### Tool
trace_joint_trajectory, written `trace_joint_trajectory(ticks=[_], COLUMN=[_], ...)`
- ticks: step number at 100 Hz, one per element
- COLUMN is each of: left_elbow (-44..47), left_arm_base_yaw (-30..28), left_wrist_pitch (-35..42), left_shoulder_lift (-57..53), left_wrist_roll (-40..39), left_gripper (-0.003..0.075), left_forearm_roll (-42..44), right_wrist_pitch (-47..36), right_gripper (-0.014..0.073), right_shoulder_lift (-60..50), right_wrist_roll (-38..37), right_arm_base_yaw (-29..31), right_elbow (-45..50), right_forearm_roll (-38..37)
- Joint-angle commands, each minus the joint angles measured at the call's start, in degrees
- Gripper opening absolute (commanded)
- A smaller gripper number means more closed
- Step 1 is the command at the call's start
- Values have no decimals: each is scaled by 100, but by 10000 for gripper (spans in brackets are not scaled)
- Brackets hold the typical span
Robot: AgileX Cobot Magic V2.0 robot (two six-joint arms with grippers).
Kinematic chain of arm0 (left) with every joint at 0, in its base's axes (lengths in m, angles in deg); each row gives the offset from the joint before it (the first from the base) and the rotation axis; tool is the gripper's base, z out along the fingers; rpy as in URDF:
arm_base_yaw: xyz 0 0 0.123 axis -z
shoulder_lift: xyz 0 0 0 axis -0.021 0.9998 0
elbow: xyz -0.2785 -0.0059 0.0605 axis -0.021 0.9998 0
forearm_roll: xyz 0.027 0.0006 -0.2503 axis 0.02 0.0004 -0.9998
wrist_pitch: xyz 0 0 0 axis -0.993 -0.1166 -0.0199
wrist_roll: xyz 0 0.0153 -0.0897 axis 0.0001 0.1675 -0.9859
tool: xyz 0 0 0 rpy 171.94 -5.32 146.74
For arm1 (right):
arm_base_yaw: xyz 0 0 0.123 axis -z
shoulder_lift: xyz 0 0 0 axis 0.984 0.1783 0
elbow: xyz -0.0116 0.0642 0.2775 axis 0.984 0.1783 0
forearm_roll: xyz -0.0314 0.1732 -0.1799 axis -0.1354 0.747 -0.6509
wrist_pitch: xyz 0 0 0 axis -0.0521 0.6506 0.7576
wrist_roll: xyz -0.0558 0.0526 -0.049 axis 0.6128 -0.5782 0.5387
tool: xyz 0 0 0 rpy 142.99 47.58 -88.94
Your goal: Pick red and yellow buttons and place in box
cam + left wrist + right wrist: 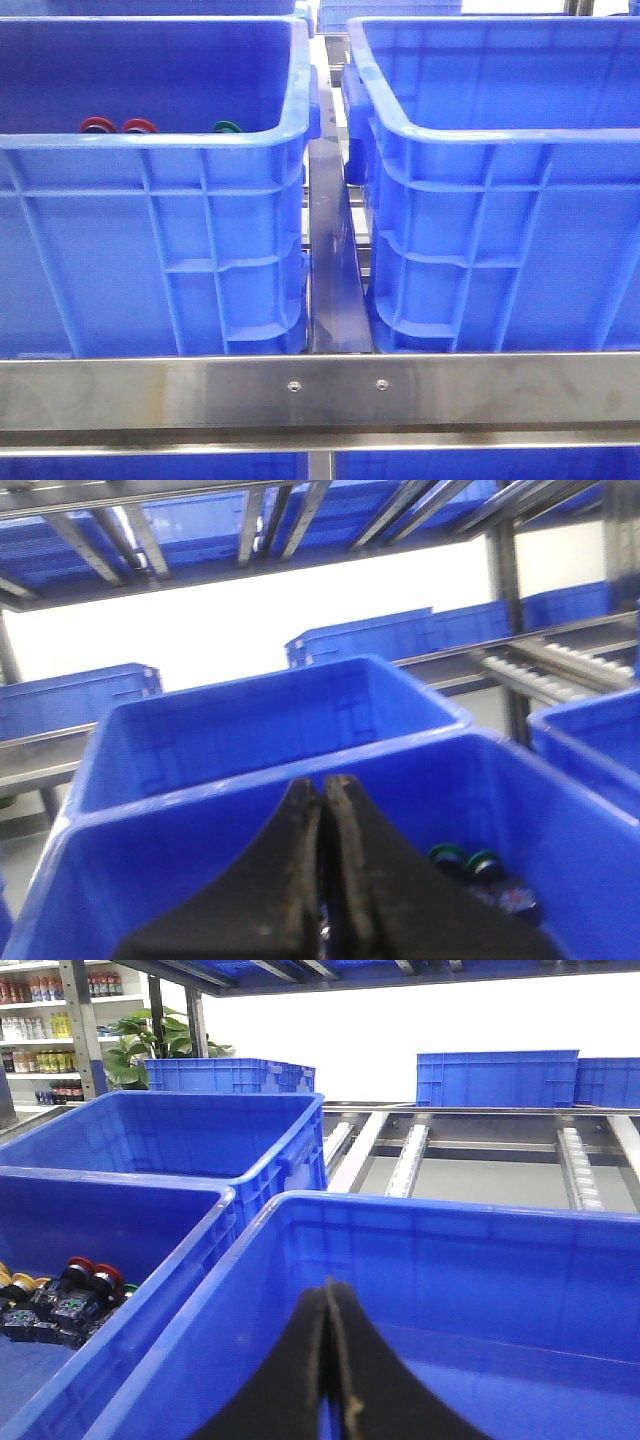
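A steel-framed shelf (320, 390) carries two blue crates. The red buttons (118, 126) sit in the left crate (150, 240); the right crate (500, 220) looks bare. Both grippers, left (322, 880) and right (328, 1360), hover with jaws pressed together, holding nothing, so picking seems unstarted.

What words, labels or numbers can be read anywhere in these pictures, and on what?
None can be read.
The blue plastic crates bear no visible text.
The bottles and packets on the background shelf carry labels, too small and blurred to read.
The small buttons with black bases show no legible marks.
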Motion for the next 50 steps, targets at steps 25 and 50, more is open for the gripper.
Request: trace_joint_trajectory(ticks=[25, 50], left_elbow=[1522, 2453], left_arm_base_yaw=[-489, -779], left_wrist_pitch=[357, 409], left_shoulder_lift=[-1319, -2147], left_wrist_roll=[-1169, -1600], left_gripper=[-19, -19], left_forearm_roll=[1221, 1458], right_wrist_pitch=[-198, -198], right_gripper=[-68, -68], right_shoulder_lift=[31, 31], right_wrist_roll=[62, 62], right_arm_base_yaw=[44, 44], right_elbow=[-158, -158], right_forearm_roll=[97, 97])
